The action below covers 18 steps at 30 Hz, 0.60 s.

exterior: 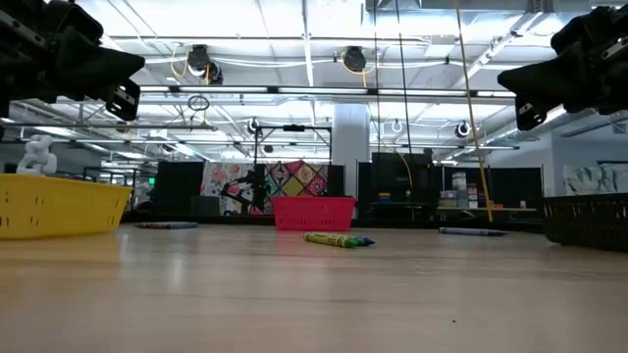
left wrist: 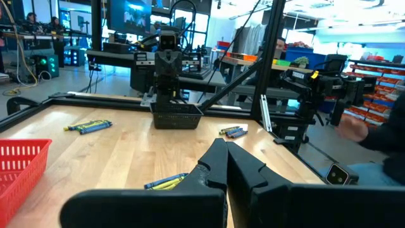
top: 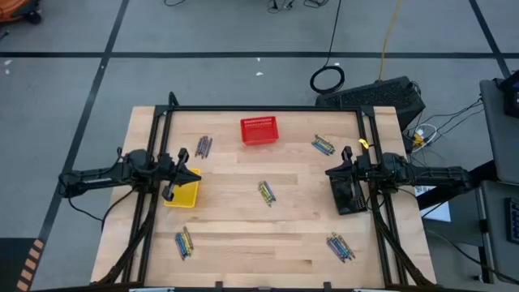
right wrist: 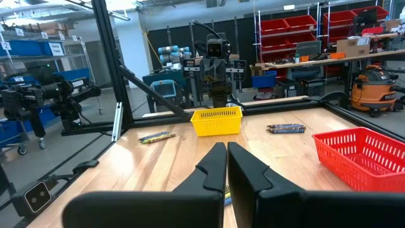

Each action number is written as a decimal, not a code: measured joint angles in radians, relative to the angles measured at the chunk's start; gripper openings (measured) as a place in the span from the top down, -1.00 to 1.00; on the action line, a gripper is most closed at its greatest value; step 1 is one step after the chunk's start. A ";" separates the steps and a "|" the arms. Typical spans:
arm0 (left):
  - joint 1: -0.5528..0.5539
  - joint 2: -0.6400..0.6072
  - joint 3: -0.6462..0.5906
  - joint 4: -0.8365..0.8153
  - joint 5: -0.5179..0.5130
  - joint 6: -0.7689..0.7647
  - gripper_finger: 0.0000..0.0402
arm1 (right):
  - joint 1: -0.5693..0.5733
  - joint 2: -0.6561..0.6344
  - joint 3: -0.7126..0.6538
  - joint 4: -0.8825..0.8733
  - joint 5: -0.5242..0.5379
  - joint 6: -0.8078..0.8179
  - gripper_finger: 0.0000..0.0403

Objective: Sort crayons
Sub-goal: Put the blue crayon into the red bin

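Several small heaps of crayons lie flat on the wooden table: at the far left (top: 203, 145), far right (top: 323, 145), centre (top: 266, 191), near left (top: 184, 242) and near right (top: 340, 246). My left gripper (top: 188, 166) hovers above the yellow mesh basket (top: 185, 193) at the table's left; its fingers (left wrist: 226, 166) are shut and empty. My right gripper (top: 328, 172) hovers above the black mesh basket (top: 349, 195) at the table's right; its fingers (right wrist: 226, 166) are shut and empty. Both arms are well above the table in the low view, the left (exterior: 59, 54) and the right (exterior: 579, 59).
A red mesh basket (top: 259, 130) stands at the far middle of the table. A dark frame (top: 259, 109) runs along the far edge and down both sides. Bare wood lies between the heaps. A person's hand (left wrist: 351, 128) shows beyond the table's near side.
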 joint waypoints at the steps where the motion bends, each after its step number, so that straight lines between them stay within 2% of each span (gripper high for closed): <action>1: 0.000 0.000 0.000 0.000 0.000 0.000 1.00 | 0.000 0.000 0.000 0.001 0.000 -0.006 0.99; 6: 0.000 0.000 0.000 0.000 0.000 0.000 1.00 | 0.000 0.000 0.015 -0.001 0.000 -0.314 0.99; 10: 0.000 0.000 0.000 0.000 0.000 0.000 1.00 | 0.000 0.000 0.021 0.001 0.001 -0.434 0.99; 14: 0.000 0.000 0.000 0.000 0.000 0.000 1.00 | -0.001 0.000 0.021 0.015 -0.001 -0.636 0.99; 18: 0.000 0.000 0.000 0.000 0.000 0.000 1.00 | 0.000 0.000 0.022 0.015 -0.003 -0.651 0.99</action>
